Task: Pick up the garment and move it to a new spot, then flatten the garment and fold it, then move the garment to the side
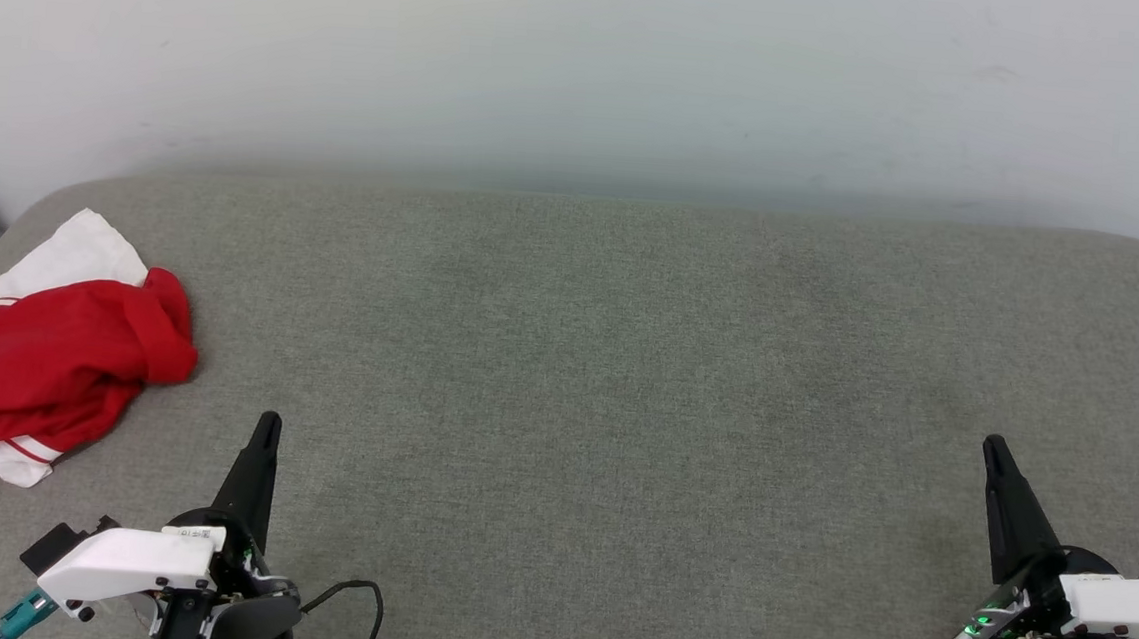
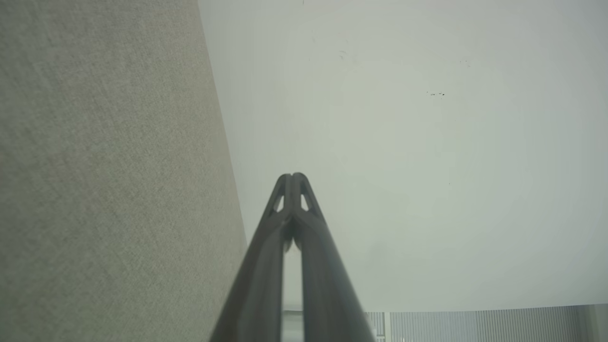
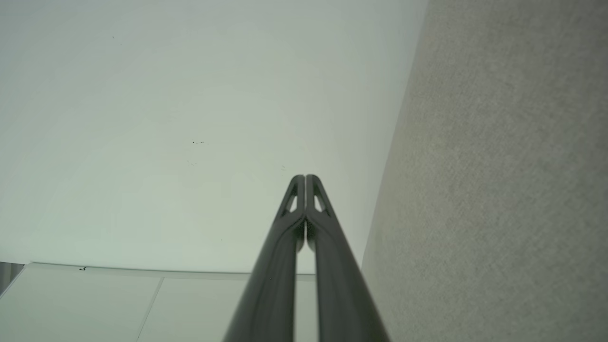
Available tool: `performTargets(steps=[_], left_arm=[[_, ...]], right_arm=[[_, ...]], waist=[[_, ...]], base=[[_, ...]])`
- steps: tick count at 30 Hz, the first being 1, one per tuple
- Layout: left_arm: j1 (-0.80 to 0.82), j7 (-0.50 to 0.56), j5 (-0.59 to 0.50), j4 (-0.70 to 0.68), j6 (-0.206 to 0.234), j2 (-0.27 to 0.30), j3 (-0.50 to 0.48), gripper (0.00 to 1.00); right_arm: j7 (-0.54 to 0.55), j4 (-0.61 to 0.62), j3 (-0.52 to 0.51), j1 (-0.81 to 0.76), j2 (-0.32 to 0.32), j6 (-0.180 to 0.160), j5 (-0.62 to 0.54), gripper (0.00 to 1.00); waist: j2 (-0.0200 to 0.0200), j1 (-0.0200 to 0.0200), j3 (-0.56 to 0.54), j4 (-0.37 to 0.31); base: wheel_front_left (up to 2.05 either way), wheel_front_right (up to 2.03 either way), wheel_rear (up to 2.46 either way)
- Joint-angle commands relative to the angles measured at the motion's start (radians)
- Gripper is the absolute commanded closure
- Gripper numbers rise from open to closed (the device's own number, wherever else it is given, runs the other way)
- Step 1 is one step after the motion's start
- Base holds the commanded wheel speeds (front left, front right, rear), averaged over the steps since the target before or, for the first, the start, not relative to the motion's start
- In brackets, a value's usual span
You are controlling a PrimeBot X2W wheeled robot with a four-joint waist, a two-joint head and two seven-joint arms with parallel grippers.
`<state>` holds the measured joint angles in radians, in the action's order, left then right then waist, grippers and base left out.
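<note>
The garment [image 1: 45,363] is lying bunched at the grey tabletop's [image 1: 587,361] left edge in the head view. Its long axis is running left to right, and its rounded red end is pointing toward the middle. It is lying near the left gripper [image 1: 268,422] and well apart from the right gripper [image 1: 994,444]. The wrist views are showing each gripper's fingers [image 2: 266,266] [image 3: 280,266] pressing together, empty, beside a pale wall [image 2: 427,166].

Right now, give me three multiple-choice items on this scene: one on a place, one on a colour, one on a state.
1. On the grey surface, the shirt lies at the: A left edge; B middle; C right edge.
2. Its sleeves are: A blue; B white; C black.
3. The left gripper is: A shut, empty; B wide open; C shut on the shirt.
Answers: A, it is crumpled at the left edge; B, white fabric shows beside the red; A, it is closed on nothing.
</note>
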<state>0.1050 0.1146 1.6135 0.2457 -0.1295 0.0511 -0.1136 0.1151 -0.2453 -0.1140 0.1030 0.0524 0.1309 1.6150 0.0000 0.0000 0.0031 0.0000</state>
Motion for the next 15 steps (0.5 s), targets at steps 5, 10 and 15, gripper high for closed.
performTargets(steps=[5, 10, 15], left_arm=[[0.009, 0.002, -0.002, 0.001, -0.004, -0.001, -0.002, 1.00], [0.009, 0.002, -0.002, 0.001, -0.004, -0.001, -0.002, 1.00], [0.009, 0.002, -0.002, 0.001, -0.004, -0.001, -0.002, 1.00]], right_arm=[[0.001, -0.001, 0.000, 0.013, -0.003, 0.000, -0.005, 1.00], [0.001, -0.001, 0.000, 0.013, -0.003, 0.000, -0.005, 1.00], [0.001, -0.001, 0.000, 0.013, -0.003, 0.000, -0.005, 1.00]], waist=[[0.0000, 0.0000, 0.000, 0.000], [0.0000, 0.0000, 0.000, 0.000], [0.0000, 0.0000, 0.000, 0.000]], base=[[0.00, 0.00, 0.00], [0.00, 0.00, 0.00], [0.00, 0.00, 0.00]])
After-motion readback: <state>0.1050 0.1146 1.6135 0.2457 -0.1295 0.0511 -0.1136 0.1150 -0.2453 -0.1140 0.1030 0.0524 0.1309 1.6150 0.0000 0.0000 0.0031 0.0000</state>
